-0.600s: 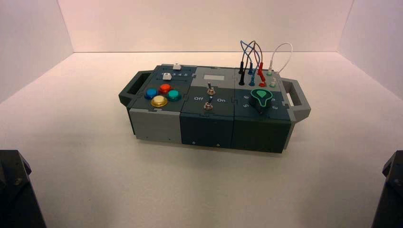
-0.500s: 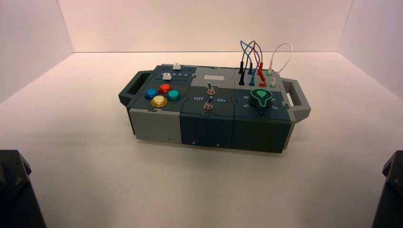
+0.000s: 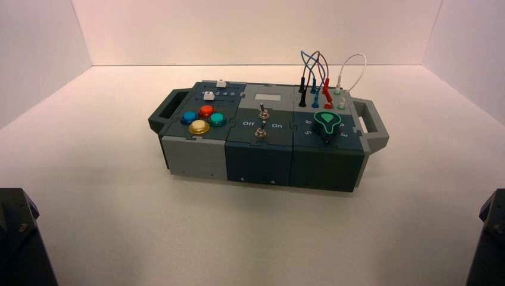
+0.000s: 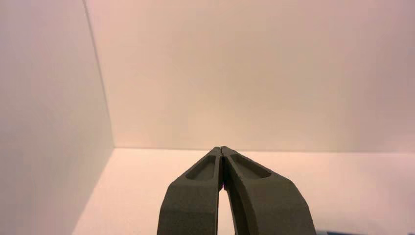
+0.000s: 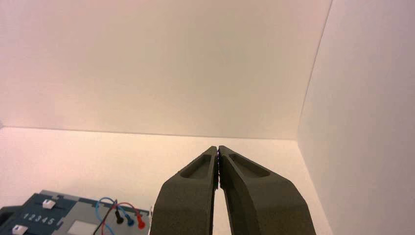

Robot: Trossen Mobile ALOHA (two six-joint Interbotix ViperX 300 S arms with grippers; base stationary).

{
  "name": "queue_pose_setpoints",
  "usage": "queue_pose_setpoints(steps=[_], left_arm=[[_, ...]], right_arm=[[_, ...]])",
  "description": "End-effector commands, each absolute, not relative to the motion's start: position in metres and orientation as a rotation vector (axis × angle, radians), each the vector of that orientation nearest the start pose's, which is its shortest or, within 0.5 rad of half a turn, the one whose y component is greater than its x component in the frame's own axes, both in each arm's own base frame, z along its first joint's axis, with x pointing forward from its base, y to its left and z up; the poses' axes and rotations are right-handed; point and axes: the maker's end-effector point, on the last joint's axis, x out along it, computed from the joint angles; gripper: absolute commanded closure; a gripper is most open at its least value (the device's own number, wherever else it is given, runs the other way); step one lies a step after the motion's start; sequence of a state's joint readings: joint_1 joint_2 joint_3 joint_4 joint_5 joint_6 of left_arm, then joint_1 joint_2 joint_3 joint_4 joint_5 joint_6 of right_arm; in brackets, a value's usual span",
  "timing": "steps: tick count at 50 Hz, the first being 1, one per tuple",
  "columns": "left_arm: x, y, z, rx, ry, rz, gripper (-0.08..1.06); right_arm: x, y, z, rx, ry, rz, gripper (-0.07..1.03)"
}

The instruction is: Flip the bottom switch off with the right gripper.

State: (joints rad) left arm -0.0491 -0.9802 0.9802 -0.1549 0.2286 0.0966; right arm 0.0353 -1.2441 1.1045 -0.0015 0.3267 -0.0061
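The bottom switch is a small silver toggle at the front of the box's middle panel, between the white "Off" and "On" lettering. A twin toggle stands just behind it. My right gripper is shut with nothing in it, far from the box; its arm is parked at the near right corner. My left gripper is shut too and holds nothing, with its arm parked at the near left corner. The right wrist view shows only the box's far part, and the switch is out of that view.
The dark box has handles at both ends. Coloured buttons and white sliders are on its left part, a green knob and plugged wires on its right. White walls close in the table on three sides.
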Motion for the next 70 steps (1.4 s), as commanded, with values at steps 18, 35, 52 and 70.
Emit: queue_pose_setpoints(steps=[18, 35, 52, 70], left_arm=[[0.260, -0.047, 0.308, -0.026, 0.332, -0.189, 1.01], [0.250, -0.066, 0.279, 0.012, 0.665, -0.275, 1.01], [0.215, -0.105, 0.251, 0.112, 1.010, -0.447, 1.01], [0.181, -0.112, 0.235, 0.092, 1.115, -0.473, 1.01]], right_arm=[[0.215, 0.008, 0.278, -0.004, 0.313, 0.036, 0.97], [0.208, 0.012, 0.266, 0.025, 0.412, 0.055, 0.98], [0.210, 0.022, 0.257, 0.024, 0.488, 0.099, 0.98], [0.217, 0.044, 0.230, 0.012, 0.671, 0.183, 0.98]])
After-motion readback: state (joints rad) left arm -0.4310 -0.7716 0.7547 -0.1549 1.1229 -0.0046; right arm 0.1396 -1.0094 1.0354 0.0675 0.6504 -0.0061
